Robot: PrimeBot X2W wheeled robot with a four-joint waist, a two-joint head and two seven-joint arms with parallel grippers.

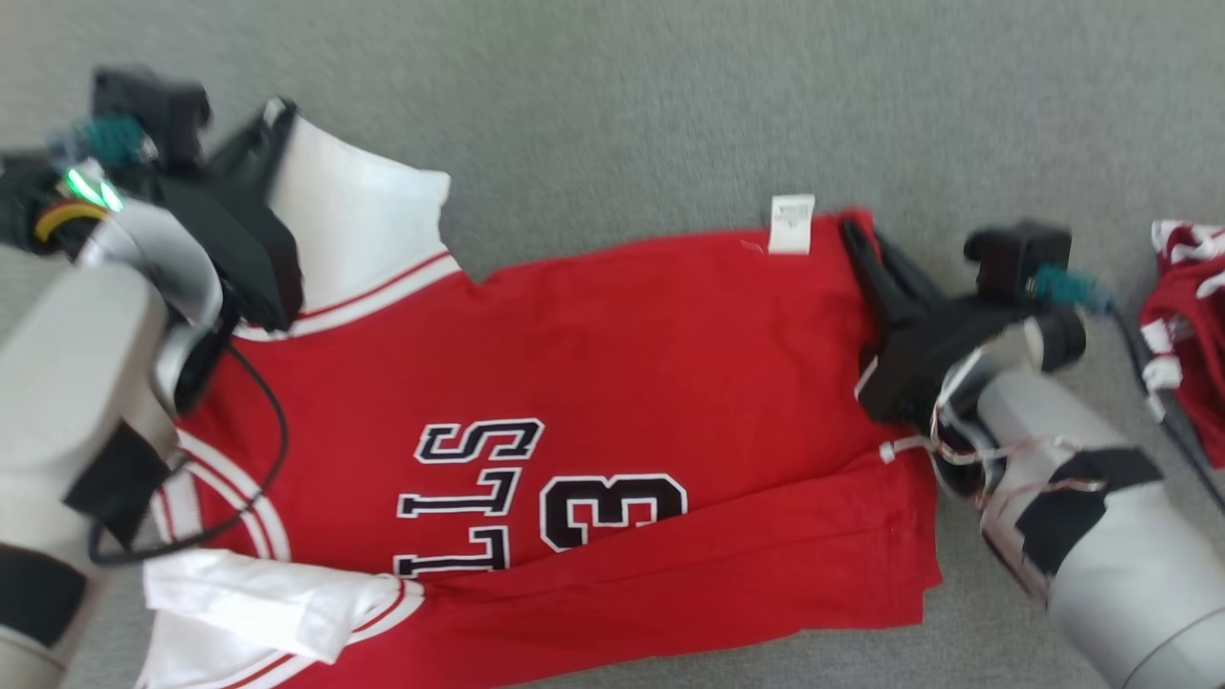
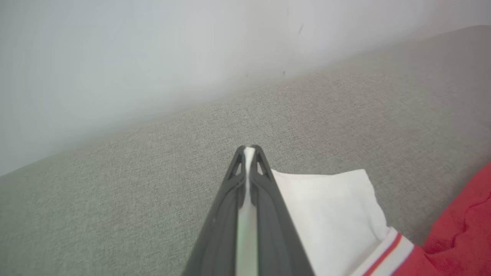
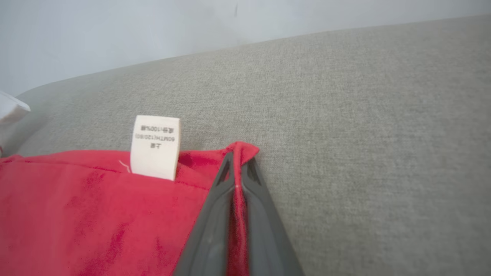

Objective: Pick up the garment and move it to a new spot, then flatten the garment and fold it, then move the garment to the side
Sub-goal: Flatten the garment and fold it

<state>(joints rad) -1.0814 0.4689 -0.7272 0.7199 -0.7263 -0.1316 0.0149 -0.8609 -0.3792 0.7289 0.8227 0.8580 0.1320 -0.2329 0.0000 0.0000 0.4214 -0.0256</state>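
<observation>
The red jersey (image 1: 612,383), flat on the grey surface (image 1: 670,115), is pinched beside its care label (image 3: 155,147) by the right gripper (image 3: 238,161) and at its white sleeve (image 2: 330,207) by the left gripper (image 2: 249,153), presumably for folding.

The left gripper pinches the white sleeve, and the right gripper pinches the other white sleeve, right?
Not quite. The left gripper does pinch the white sleeve, but the right gripper pinches the shirt's red corner, as the right wrist view shows.
</observation>
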